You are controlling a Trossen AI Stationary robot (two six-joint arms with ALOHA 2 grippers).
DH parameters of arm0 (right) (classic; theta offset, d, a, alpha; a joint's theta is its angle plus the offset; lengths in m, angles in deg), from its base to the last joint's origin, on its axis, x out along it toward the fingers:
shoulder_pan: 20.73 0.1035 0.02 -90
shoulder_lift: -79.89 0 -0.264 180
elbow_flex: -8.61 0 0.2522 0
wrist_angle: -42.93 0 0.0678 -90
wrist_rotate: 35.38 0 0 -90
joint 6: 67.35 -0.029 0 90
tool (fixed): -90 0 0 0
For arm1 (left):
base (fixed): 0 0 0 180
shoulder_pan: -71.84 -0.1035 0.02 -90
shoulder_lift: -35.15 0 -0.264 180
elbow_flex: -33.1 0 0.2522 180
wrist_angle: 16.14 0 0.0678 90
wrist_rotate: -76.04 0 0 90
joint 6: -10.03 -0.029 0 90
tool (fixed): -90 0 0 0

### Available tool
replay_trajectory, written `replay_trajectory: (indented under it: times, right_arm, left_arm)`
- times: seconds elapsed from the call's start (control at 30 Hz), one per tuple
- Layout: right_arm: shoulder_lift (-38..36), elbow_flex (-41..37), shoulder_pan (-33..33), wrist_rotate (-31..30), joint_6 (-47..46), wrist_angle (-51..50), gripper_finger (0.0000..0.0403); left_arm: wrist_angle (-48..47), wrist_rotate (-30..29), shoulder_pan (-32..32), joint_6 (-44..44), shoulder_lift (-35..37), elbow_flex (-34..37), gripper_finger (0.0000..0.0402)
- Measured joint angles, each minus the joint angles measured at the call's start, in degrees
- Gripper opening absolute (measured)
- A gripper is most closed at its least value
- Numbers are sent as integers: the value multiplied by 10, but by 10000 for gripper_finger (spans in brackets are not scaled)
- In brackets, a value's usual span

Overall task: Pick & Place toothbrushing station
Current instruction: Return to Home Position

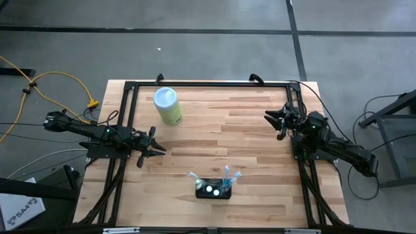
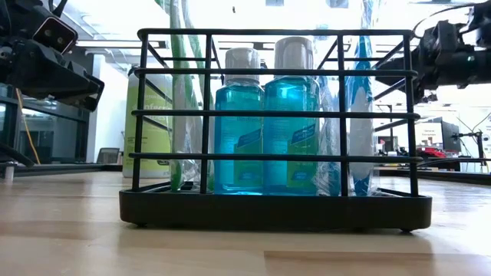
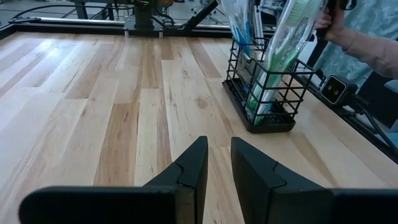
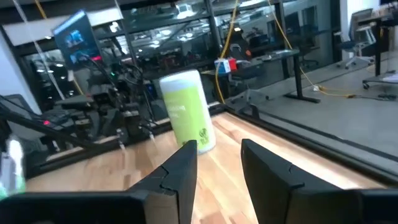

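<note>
The left gripper (image 1: 155, 144) is held over the left side of the table (image 1: 227, 140), pointed inward, its fingers parted with nothing between them. The right gripper (image 1: 273, 120) is held over the right side, pointed inward too, likewise parted and empty. Bare wood is seen between them. The toothbrush rack (image 2: 276, 208) is stood near the edge by the low camera, midway across, with 2 blue bottles (image 2: 239, 138) and wrapped toothbrushes (image 3: 292, 31) inside. A green canister (image 1: 168, 106) is stood near the far left corner. No label writing can be read.

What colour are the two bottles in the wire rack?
Blue, with whitish caps; the low view shows the bottles best.
</note>
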Motion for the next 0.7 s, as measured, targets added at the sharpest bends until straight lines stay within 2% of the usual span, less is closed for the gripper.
replay_trajectory:
  times: [0.7]
  right_arm:
    - [1, -17, 0, -58, 1, -21, 117]
  left_arm:
    - [0, 0, 0, 2, 0, 0, 68]
